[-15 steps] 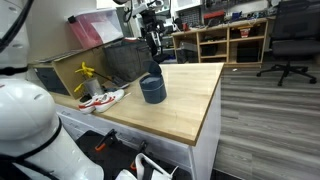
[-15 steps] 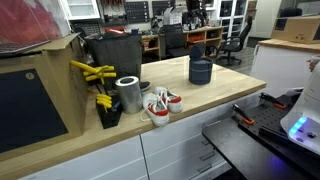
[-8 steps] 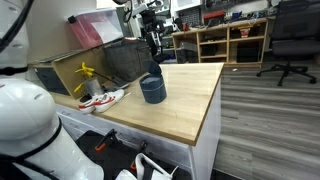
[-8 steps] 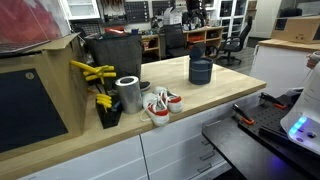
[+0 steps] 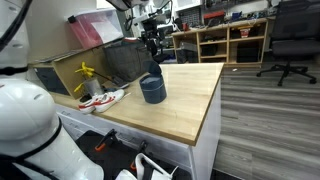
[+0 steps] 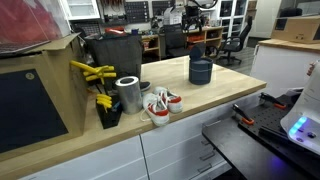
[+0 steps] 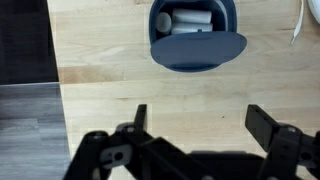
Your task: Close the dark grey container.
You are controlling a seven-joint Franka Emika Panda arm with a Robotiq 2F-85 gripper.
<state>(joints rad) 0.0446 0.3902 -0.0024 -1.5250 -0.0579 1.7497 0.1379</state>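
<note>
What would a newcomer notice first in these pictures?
The dark grey container stands open on the wooden table, white rolls inside and its lid propped against the rim. The open claw hangs over bare wood, apart from it. Farther along the table lie red-and-white shoes beside a metal can.

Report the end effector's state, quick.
End effector: open, holding nothing, fingers spread wide and not touching the container.

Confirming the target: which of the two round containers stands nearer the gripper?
The dark grey container, lid askew, alone mid-table; the silver can stands farther off beside the shoes.
</note>
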